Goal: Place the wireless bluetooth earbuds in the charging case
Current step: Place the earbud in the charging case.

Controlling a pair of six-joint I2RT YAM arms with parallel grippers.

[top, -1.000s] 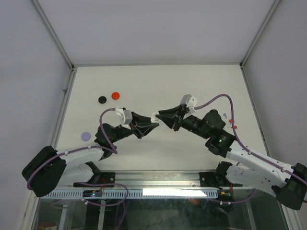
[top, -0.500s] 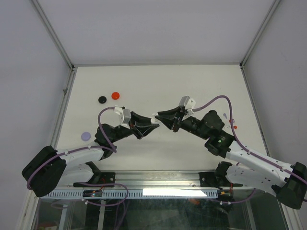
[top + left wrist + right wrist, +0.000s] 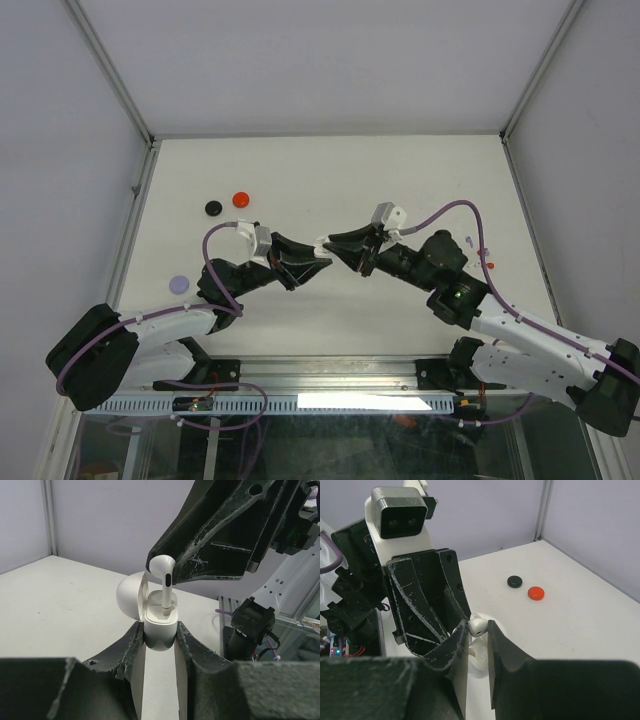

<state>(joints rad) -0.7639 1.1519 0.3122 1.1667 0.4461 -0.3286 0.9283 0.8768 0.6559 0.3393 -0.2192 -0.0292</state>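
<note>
Against a second ago, we see both wrists shifted slightly toward 9 o'clock, while the tools stay tip to tip at mid-surface. The left tool (image 3: 159, 630) pinches the open charging case (image 3: 160, 639) by its base, with the lid swung back. The right tool (image 3: 478, 629) pinches the earbud (image 3: 162, 570) by its head; the stem seems to sit in the case's socket, not fully down. On the white surface (image 3: 330, 170), a black disc (image 3: 213, 207) and a red disc (image 3: 240, 199) lie at 10 o'clock of the tools, and a lilac disc (image 3: 180, 284) at 9 o'clock. Pale grey walls (image 3: 300, 60) enclose three sides.
</note>
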